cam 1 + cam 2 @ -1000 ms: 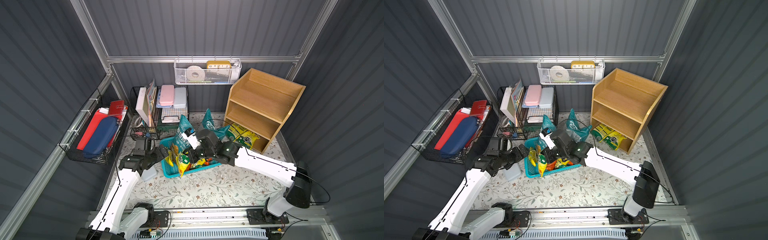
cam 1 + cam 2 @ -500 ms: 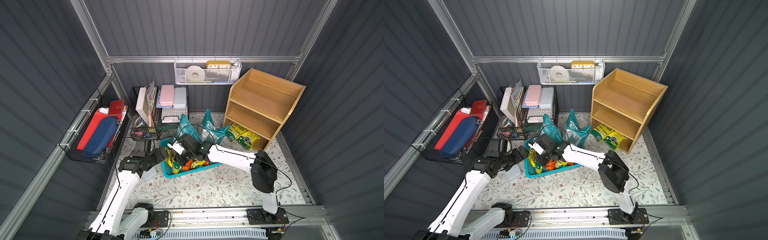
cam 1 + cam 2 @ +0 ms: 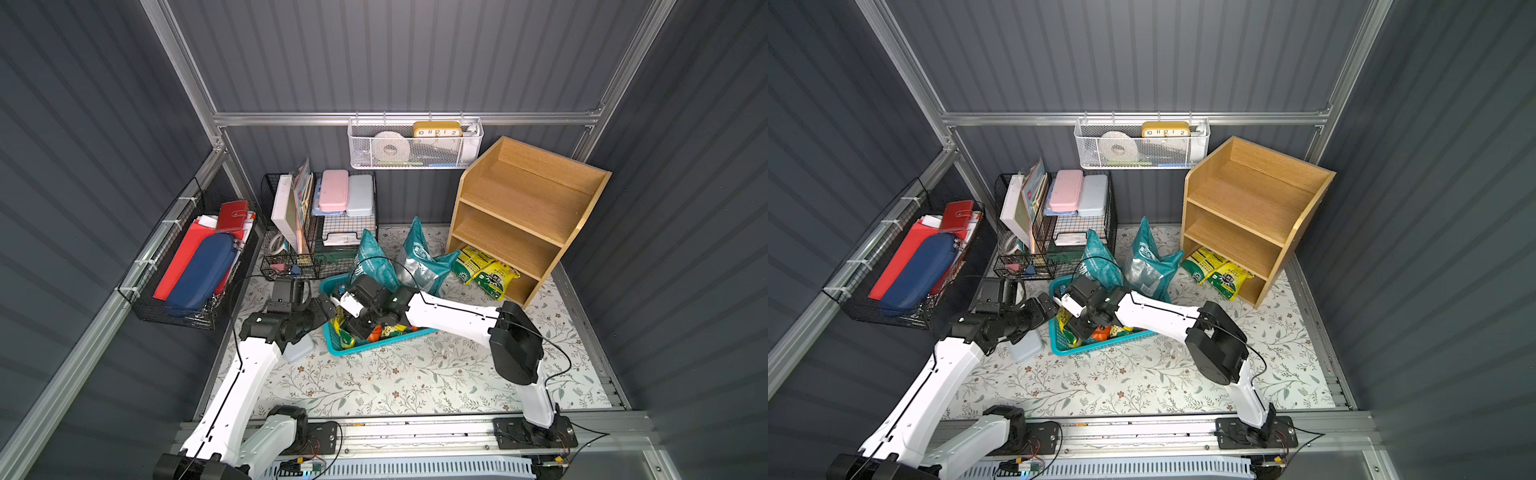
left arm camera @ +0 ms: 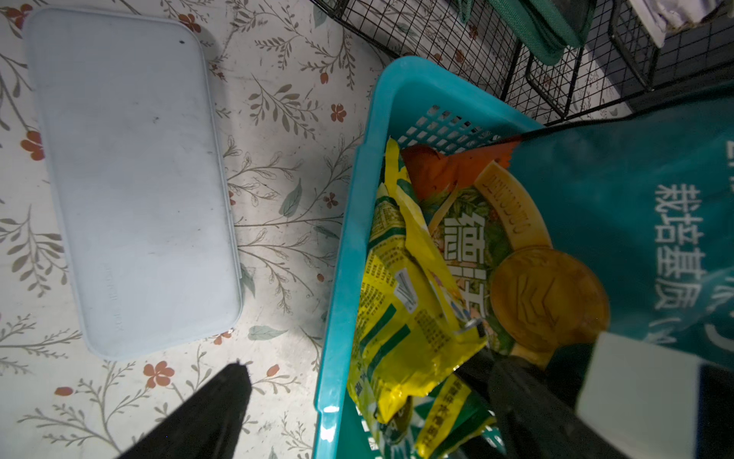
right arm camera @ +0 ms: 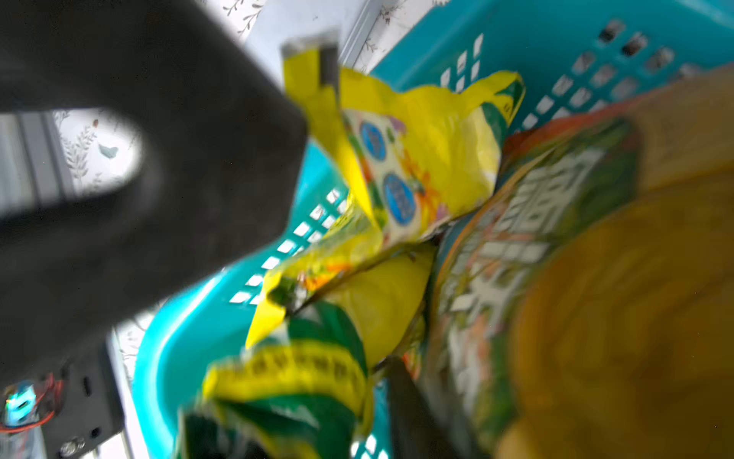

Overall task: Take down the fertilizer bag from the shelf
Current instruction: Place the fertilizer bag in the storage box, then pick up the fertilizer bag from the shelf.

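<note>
Gaping empty left gripper (image 3: 328, 308) beside basket (image 3: 386, 343)

**Yellow clock** (image 3: 437, 124) in the white mesh basket (image 3: 361, 149): dial numerals 10, 11, 12, 1, 2, legible in both top views.

**Teal bag** (image 4: 635, 222), left wrist view: white characters 栽培基质.

**Green-and-orange bag** (image 4: 460, 206): large white characters, possibly 德沃; the curved lettering beside them is illegible.
</note>
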Controlling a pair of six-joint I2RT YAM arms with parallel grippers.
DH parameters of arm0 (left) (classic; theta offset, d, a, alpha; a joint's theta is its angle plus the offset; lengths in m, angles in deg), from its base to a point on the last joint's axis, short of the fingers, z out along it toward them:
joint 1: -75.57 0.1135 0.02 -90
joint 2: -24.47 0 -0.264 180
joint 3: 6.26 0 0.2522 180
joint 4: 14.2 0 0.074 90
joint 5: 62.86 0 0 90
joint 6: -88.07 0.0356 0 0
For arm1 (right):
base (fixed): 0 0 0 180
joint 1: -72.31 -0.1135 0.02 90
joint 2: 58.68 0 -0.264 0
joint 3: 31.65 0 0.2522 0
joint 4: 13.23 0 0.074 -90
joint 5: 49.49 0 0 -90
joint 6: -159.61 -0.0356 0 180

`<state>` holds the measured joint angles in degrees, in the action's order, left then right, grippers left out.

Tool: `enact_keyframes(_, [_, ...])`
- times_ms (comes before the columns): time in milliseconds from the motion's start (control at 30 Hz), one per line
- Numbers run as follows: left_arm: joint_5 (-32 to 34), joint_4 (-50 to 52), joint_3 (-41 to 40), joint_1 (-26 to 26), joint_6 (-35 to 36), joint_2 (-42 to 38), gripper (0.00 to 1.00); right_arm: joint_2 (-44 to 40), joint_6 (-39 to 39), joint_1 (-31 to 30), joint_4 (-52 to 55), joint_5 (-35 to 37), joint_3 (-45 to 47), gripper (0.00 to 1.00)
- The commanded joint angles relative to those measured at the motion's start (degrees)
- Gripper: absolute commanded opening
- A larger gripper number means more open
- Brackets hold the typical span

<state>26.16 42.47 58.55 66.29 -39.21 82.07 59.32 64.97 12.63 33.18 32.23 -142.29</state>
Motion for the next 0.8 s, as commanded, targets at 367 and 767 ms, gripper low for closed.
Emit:
enact_keyframes(367, [-3.4, -0.3, -0.9, 0.1, -0.9, 0.7, 0.99, -25.2, 1.8, 3.5, -0.5, 15.4, 10.4, 0.63])
enact_keyframes(767, [-4.7, -1.6, 0.1, 0.1, -0.8, 2.7, 0.99, -39.7, 3.7, 23.1, 12.3, 33.3, 26.6, 0.58])
